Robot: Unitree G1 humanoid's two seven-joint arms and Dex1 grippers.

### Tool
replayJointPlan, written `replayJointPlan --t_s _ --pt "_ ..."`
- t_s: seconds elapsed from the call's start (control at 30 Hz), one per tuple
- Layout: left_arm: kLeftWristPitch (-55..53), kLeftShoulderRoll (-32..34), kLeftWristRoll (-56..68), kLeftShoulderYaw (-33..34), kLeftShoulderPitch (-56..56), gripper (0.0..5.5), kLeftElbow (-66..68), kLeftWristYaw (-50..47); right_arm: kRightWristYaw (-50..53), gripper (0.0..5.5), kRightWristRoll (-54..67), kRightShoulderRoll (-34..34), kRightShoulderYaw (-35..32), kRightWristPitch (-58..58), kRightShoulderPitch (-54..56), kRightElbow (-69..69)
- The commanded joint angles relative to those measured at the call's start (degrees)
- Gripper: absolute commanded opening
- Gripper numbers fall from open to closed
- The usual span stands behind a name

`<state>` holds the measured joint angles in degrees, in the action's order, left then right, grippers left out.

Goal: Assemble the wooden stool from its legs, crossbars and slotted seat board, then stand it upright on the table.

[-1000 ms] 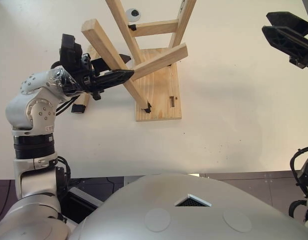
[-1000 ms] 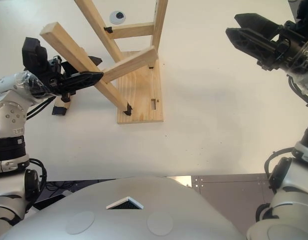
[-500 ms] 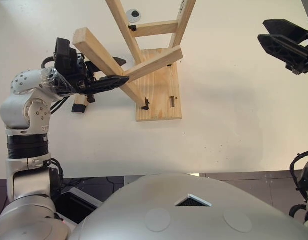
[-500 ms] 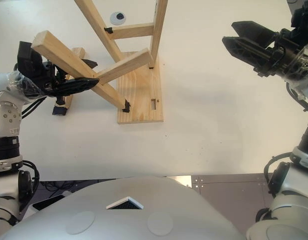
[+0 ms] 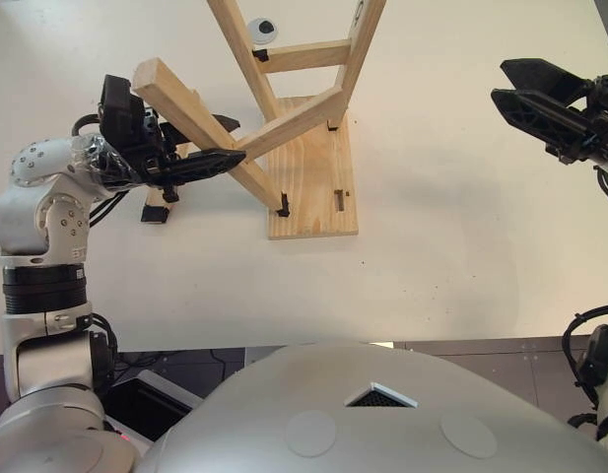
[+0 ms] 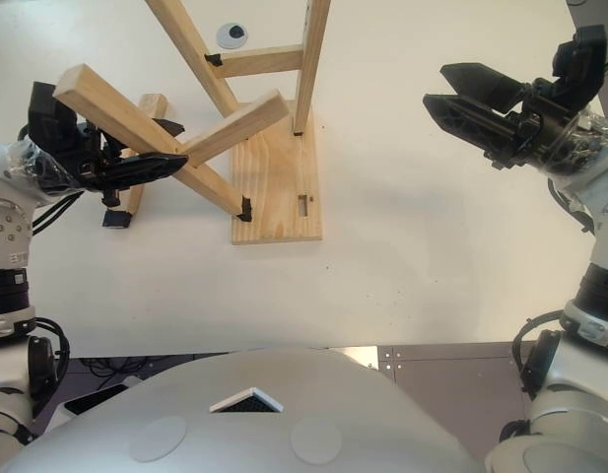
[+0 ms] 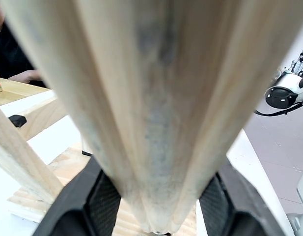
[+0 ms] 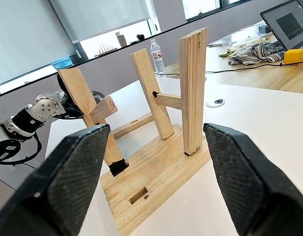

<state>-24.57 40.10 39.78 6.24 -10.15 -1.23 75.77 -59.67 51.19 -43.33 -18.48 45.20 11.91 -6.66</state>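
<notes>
The slotted seat board [image 5: 314, 212] lies flat on the white table. Two legs [image 5: 235, 44] stand at its far end, joined by a crossbar [image 5: 302, 55]. A third leg [image 5: 200, 123] leans steeply, its foot at the board's near left corner. My left gripper [image 5: 233, 141] is shut on this leg [image 7: 156, 98]. A second crossbar [image 5: 289, 123] sticks out from it, its other end free in the air. At the right, above the table, my right gripper [image 6: 459, 92] is open with nothing in it, facing the stool [image 8: 161, 113]. A loose wooden piece [image 5: 158, 204] lies left of the board.
A round white and black grommet [image 5: 264, 28] is set in the table behind the stool. Bare table [image 5: 461, 246] stretches right of and in front of the board. The table's front edge [image 5: 382, 342] runs near my body.
My left gripper has drawn the tilted leg leftward, the crossbar's free end still in the air. My right gripper has moved left toward the stool.
</notes>
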Motion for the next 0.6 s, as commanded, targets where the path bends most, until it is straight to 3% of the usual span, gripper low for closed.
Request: replayJointPlan --t_s 0.03,0.43,0.6 --pt "4.5 2.2 -5.6 -3.2 1.0 2.02 0.1 2.9 0.4 3.51 -0.3 -0.1 0.1 0.0 0.0 -0.6" --pt "9.5 3.9 -15.5 -12.3 -5.3 2.02 7.0 3.2 3.1 3.51 0.6 2.6 -0.1 -0.7 -3.4 -3.8" --pt "4.4 6.2 -16.5 -16.6 -4.8 2.02 4.1 2.6 4.6 3.51 0.6 4.0 -0.3 -1.3 -6.5 -6.1"
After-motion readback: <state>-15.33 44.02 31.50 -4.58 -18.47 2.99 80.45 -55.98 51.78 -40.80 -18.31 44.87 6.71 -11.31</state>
